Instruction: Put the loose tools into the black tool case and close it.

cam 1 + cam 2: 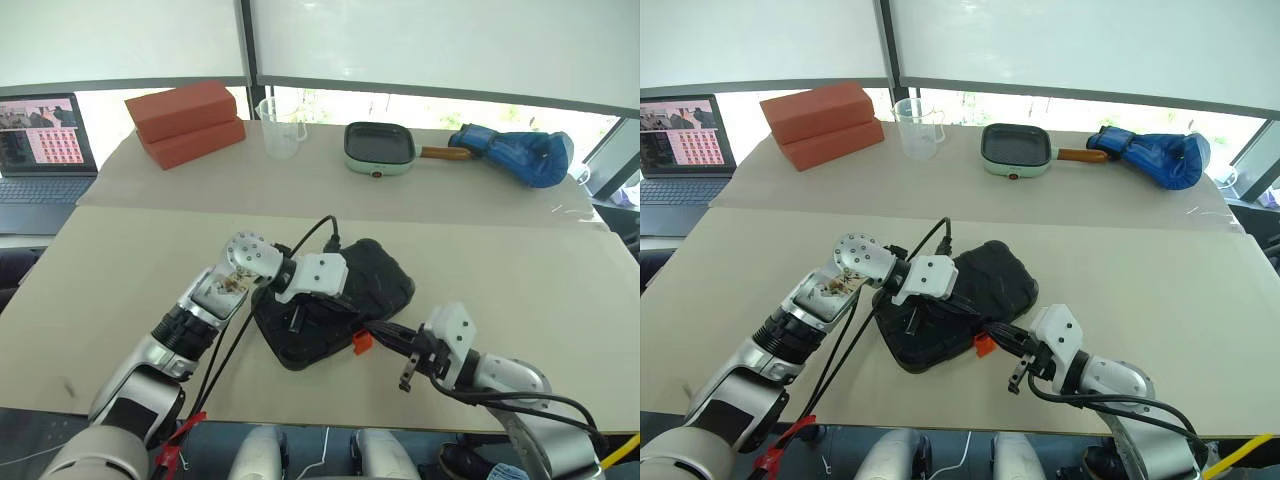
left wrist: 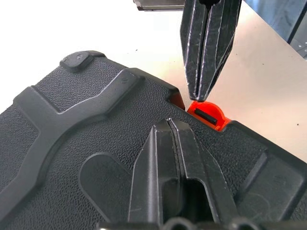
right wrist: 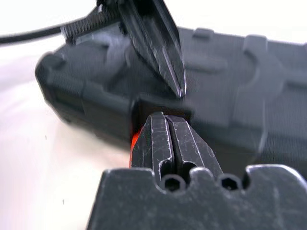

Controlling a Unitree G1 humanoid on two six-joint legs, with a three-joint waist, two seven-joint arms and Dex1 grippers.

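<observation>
1. Black moulded-plastic tool case point(image 1: 335, 300) lies closed on the beige table point(image 1: 520, 290), lid down, its small orange latch point(image 1: 361, 342) on the edge nearest the robot.
2. Left gripper point(image 2: 172, 132), fingers clenched together and grasping nothing, rests its tips on the textured lid, probably pressing it flat so the two halves meet.
3. Right gripper point(image 1: 385, 331), likewise clenched and empty, points its tips at the orange latch from the table side; in the left wrist view the tips sit just at the latch's top edge, seemingly to push it home.
4. Whether the latch is fully snapped is hard to judge, since the right wrist view is blurred there.
5. The case lies directly under the left jaws and just ahead of the right jaws, angled across the table between both arms.
6. No loose tools lie on the table around the case, so the packing appears done and only latching remains.
</observation>
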